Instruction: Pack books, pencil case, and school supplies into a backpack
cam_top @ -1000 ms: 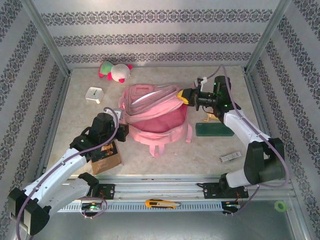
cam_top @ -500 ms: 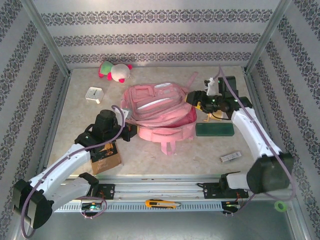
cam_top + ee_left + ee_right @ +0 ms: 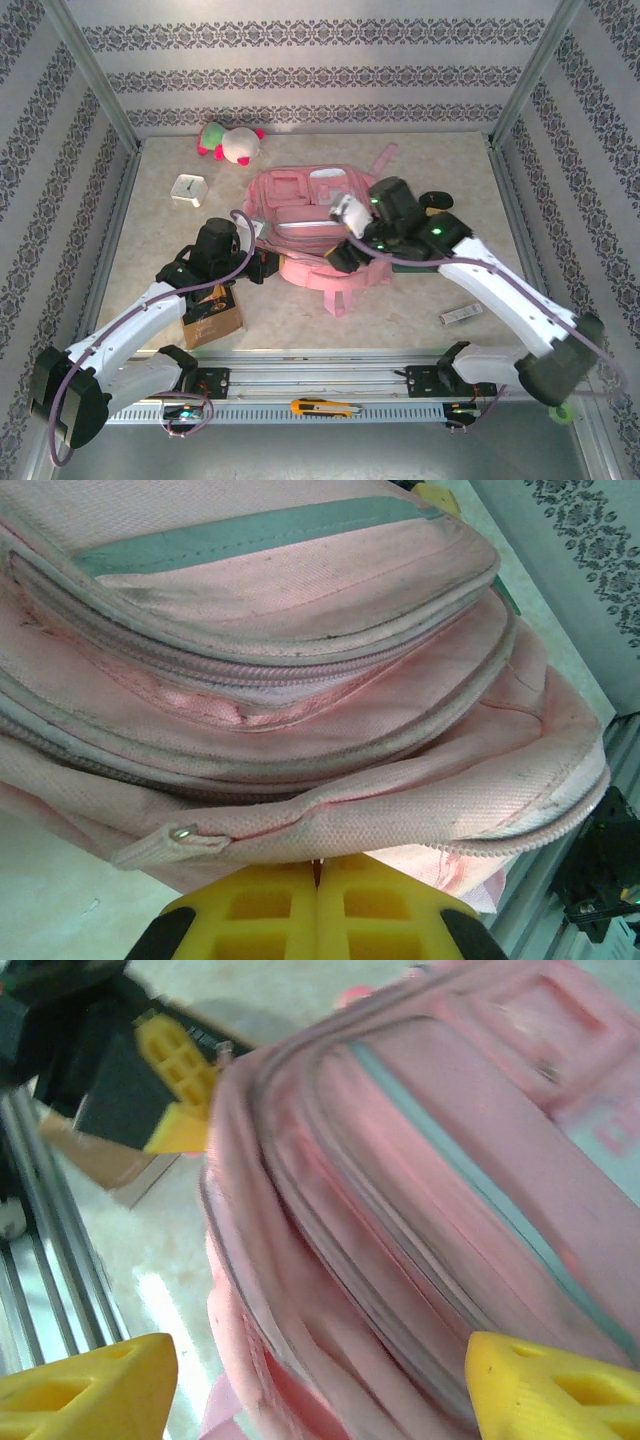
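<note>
At table centre: backpack (image 3: pixel 292 192) between two grippers

Pink backpack lies flat. Left gripper (image 3: pixel 318 905) sits at its 8 o'clock edge, fingers pressed together on the fabric rim. Right gripper (image 3: pixel 320 1355) hovers over its 5 o'clock side, fingers spread wide, holding nothing. Brown book (image 3: pixel 212 312) lies apart, toward 7 o'clock.

Backpack (image 3: pixel 300 570): you are looking at matt pink woven cloth, greying along the zip seams.
Right gripper fingers (image 3: pixel 80 1385): yellow moulded plastic is showing a dull, smooth face.
Table (image 3: pixel 400 310): a smooth, pale mottled top is catching glare.
</note>
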`<state>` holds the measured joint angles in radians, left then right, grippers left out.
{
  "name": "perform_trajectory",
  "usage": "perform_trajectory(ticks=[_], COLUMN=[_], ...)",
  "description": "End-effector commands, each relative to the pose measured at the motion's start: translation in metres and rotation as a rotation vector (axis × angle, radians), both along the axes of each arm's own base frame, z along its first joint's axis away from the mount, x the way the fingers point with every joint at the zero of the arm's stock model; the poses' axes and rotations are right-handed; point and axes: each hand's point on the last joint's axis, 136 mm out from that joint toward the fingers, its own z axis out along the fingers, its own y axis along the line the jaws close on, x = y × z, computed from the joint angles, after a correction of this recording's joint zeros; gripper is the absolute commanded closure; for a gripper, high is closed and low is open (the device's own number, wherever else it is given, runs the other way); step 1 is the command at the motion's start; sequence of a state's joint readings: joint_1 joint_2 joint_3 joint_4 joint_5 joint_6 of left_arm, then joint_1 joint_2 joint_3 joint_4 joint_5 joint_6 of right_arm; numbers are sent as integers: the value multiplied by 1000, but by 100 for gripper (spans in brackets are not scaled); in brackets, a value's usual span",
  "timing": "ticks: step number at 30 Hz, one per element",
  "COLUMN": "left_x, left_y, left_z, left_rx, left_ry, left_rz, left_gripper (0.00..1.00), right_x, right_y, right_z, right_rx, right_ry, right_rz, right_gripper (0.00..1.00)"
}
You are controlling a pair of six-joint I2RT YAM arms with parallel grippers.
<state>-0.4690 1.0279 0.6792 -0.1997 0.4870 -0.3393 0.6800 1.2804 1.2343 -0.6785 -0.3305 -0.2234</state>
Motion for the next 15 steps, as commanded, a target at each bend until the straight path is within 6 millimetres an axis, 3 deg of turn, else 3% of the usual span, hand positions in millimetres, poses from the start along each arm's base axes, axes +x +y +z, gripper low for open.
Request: perform_trajectory(ticks=[1,6,10,12,13,15], left_x=[10,12,14,15,15,16], left_y=[-13,-13,-14,-14,-14,-14], left_z=[51,53,55,56,56,55], left_rx=[-100,-103,-109,-112,-115,-108], left_ry=[-141,-137,-137,-133,-133,-132], left_rz=[-50,-43,-39,-33,-35,-29], left_gripper=[100,100,100,100,100,100], right_x=[23,16,-7,-8,-5,13], right_y=[28,55,59,58,56,48], right_z=[0,-10,-25,-32,-36,-47], right_rx=[-31,12,20,9,-9,-92], right_ry=[-156,-108,-35,-24,-36,-92], right_rz=[153,302,438,444,437,371], right_gripper=[25,24,26,28,33,67])
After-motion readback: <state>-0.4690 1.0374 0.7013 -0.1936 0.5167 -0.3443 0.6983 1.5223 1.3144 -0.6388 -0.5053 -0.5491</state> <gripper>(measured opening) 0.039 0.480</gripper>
